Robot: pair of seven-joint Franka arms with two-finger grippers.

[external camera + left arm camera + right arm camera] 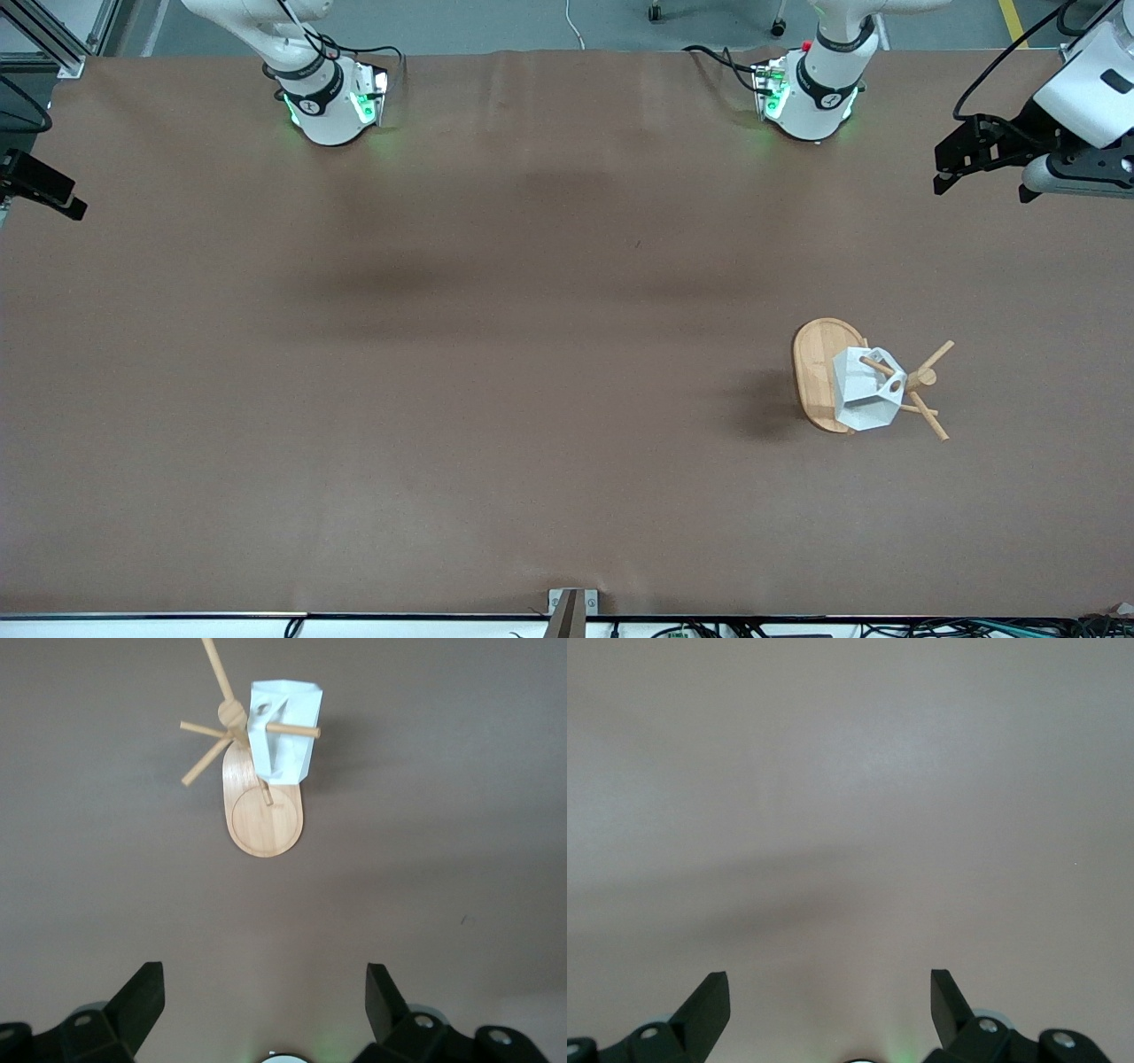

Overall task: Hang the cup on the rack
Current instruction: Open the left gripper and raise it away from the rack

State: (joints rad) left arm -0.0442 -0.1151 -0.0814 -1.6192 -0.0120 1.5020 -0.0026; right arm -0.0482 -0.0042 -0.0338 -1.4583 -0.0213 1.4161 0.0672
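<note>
While hung: cup (pixel 283 731) on rack (pixel 263 819)

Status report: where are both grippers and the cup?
Left gripper open, empty, high over the table's left-arm end. Right gripper open, empty, waiting. Small white faceted cup hanging on a peg of the light wooden mug tree. Nothing in the way.

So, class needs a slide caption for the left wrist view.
White cup hangs on the rack; open left gripper hovers above the table.
</note>
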